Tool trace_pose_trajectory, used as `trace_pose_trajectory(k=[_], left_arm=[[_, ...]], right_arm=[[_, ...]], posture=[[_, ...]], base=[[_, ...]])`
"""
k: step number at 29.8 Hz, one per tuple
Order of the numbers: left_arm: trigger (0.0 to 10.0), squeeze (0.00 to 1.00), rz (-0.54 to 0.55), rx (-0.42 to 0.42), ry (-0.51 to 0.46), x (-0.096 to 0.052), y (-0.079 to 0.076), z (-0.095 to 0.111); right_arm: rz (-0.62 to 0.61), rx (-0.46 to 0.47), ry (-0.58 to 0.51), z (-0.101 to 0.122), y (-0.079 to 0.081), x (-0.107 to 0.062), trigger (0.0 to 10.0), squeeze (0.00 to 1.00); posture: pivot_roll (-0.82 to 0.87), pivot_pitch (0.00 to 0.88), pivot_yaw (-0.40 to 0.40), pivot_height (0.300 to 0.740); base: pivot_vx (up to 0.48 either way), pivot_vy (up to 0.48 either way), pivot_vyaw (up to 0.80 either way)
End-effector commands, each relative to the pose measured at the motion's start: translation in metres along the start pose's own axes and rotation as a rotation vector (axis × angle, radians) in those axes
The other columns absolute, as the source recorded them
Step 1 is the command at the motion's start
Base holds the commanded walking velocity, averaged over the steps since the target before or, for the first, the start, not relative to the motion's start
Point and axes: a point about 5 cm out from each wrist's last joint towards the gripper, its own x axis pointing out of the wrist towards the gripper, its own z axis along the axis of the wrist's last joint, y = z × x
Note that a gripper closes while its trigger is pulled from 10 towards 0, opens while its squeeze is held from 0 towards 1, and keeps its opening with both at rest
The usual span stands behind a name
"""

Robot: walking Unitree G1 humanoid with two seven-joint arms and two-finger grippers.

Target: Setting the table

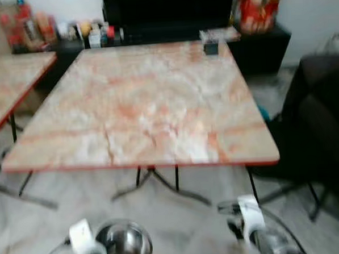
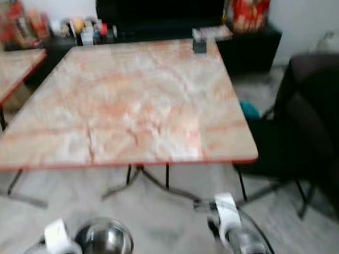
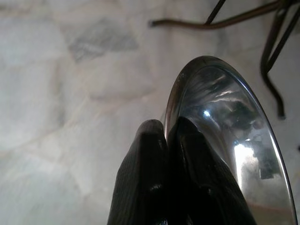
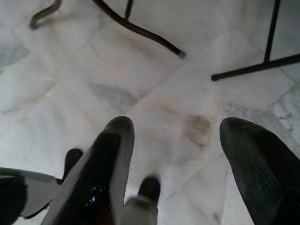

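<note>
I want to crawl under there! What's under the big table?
Under the table you can see thin dark metal legs standing on pale marble floor. The tabletop hides the upper part of the legs and the floor further back.

Broad pink-veined marble tabletop (image 1: 140,106) open across middle; small dark box (image 1: 211,47) at far edge; black chair (image 1: 320,125) crowds right side.

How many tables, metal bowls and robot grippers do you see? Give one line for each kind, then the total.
Tables: 2, main marble table, second table
Metal bowls: 1, bowl
Grippers: 2, left gripper, right gripper
Total: 5
</note>
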Motion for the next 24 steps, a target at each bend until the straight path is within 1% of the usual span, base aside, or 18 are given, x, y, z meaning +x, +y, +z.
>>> trace_pose_trajectory(k=[1, 8, 11, 15, 16, 17, 19, 21, 23, 24], left_arm=[[10.0, 0.0, -0.001, -0.001, 0.031, -0.001, -0.002, -0.008], [10.0, 0.0, 0.0, 0.006, 0.028, -0.001, -0.004, -0.008], [10.0, 0.0, 0.006, 0.012, 0.006, -0.001, -0.004, -0.004], [10.0, 0.0, 0.048, 0.024, -0.054, 0.001, -0.001, 0.008], [10.0, 0.0, 0.086, 0.034, -0.089, 0.001, 0.003, 0.015], [10.0, 0.0, 0.086, 0.034, -0.089, 0.001, 0.003, 0.015], [10.0, 0.0, 0.147, 0.04, -0.138, 0.001, 0.01, 0.026], [10.0, 0.0, 0.214, 0.051, -0.208, 0.0, 0.018, 0.04], [10.0, 0.0, 0.214, 0.051, -0.208, 0.0, 0.018, 0.04], [10.0, 0.0, 0.255, 0.067, -0.259, -0.001, 0.023, 0.049]], right_arm=[[-0.014, 0.007, 0.012, -0.004, -0.005, -0.001, 10.0, 0.0], [-0.011, 0.008, 0.011, -0.003, -0.004, -0.001, 10.0, 0.0], [-0.011, 0.009, 0.011, -0.003, -0.004, -0.001, 10.0, 0.0], [-0.012, 0.011, 0.011, -0.003, -0.004, -0.001, 10.0, 0.0], [-0.012, 0.012, 0.011, -0.003, -0.004, -0.001, 10.0, 0.0], [-0.012, 0.012, 0.011, -0.003, -0.004, -0.001, 10.0, 0.0], [-0.011, 0.01, 0.012, -0.003, -0.004, -0.001, 10.0, 0.0], [-0.01, 0.01, 0.013, -0.004, -0.004, -0.001, 10.0, 0.0], [-0.01, 0.01, 0.013, -0.004, -0.004, -0.001, 10.0, 0.0], [-0.01, 0.009, 0.014, -0.004, -0.004, -0.001, 10.0, 0.0]], posture=[[-0.04, 0.0, 0.031, 0.74], [-0.04, 0.0, 0.031, 0.74], [-0.04, 0.0, 0.03, 0.74], [-0.04, 0.0, 0.03, 0.74], [-0.04, 0.0, 0.03, 0.74], [-0.04, 0.0, 0.03, 0.74], [-0.03, 0.0, 0.028, 0.74], [-0.02, 0.0, 0.027, 0.74], [-0.02, 0.0, 0.027, 0.74], [-0.02, 0.0, 0.027, 0.74]], base=[[0.0, 0.0, 0.0], [0.0, 0.0, 0.0], [0.0, 0.0, 0.0], [0.0, 0.0, 0.0], [0.0, 0.0, 0.0], [0.0, 0.0, 0.0], [0.0, 0.0, 0.0], [0.0, 0.0, 0.0], [0.0, 0.0, 0.0], [0.0, 0.0, 0.0]])
